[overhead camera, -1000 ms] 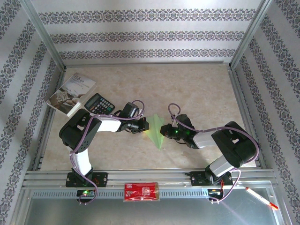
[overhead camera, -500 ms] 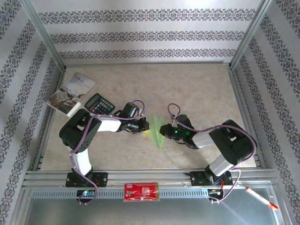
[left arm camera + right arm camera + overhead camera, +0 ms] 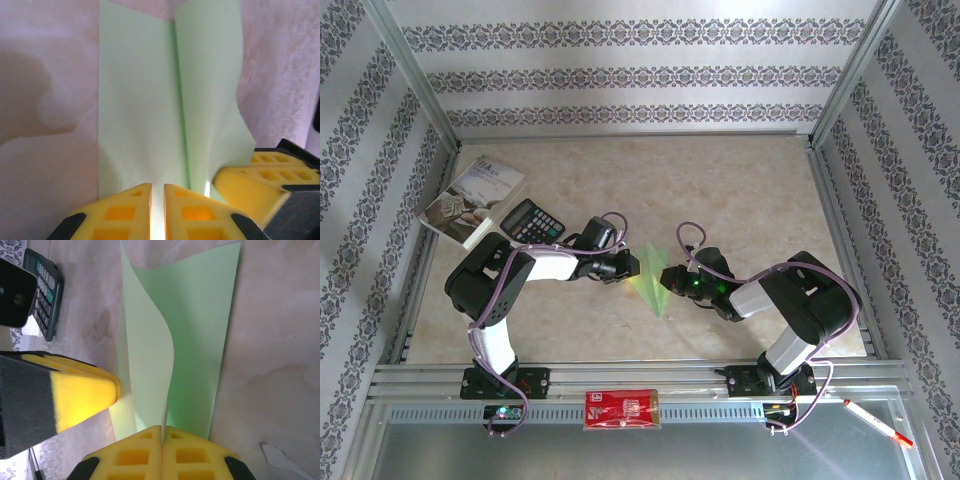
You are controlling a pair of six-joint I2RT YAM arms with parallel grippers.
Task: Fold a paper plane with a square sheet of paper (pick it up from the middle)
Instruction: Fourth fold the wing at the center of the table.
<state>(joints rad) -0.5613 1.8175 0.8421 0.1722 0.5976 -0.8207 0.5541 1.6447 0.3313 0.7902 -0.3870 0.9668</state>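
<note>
The light green sheet of paper [image 3: 650, 285] lies on the table between my two grippers, folded into a slim, pointed paper plane shape. In the left wrist view the paper [image 3: 140, 100] shows a centre crease, and one flap is lifted at the right. My left gripper [image 3: 157, 186] sits over its near end with the jaws a narrow slit apart; it appears in the top view at the paper's left edge [image 3: 632, 268]. My right gripper [image 3: 162, 429] is shut on the edge of the raised flap [image 3: 150, 355]; it is at the paper's right edge in the top view [image 3: 666, 276].
A black calculator [image 3: 532, 222] and a grey-white booklet [image 3: 472, 200] lie at the back left. A red packet [image 3: 622, 409] and a pen [image 3: 878, 422] rest on the front rail area. Metal frame posts border the table.
My left gripper's jaws have parted slightly from shut. The right arm's elbow has drifted a little left, its gripper still pinching the flap. The paper has barely moved.
</note>
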